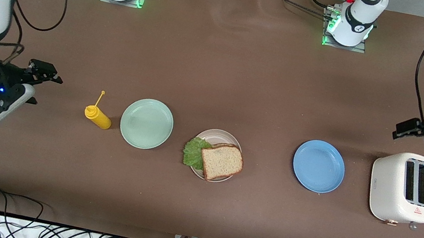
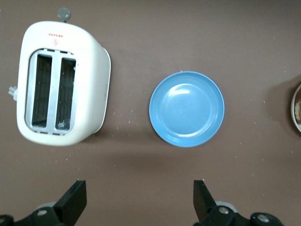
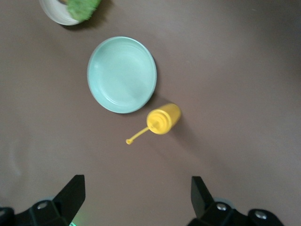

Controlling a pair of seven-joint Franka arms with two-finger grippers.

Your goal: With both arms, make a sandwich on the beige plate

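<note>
Front view, read from its left edge to its right: the right gripper (image 1: 45, 72) hangs at mid-left of the frame, over bare table at the right arm's end, its fingers spread wide with nothing between them, which the right wrist view confirms. Next along, low-centre left, a yellow mustard bottle (image 1: 98, 116) stands upright with its nozzle pointing up the frame, just beside an empty mint-green plate (image 1: 146, 123). At the centre sits the beige plate (image 1: 217, 135), carrying the sandwich (image 1: 216, 161): a wholegrain slice on top, ruffled lettuce spilling out toward the mint plate, and the crust of a second slice just showing at the upper edge. Judged from that stack, the assembly looks complete. Right of it is an empty blue plate (image 1: 319, 166), then a white two-slot toaster (image 1: 403, 188) with no bread visible in its slots. At the frame's right edge the left gripper (image 1: 404, 129) hovers above the table beside the toaster, likewise fully parted and holding nothing. Both arms seem pulled out to the table's ends so the finished plate stands unobstructed; each is moving.
</note>
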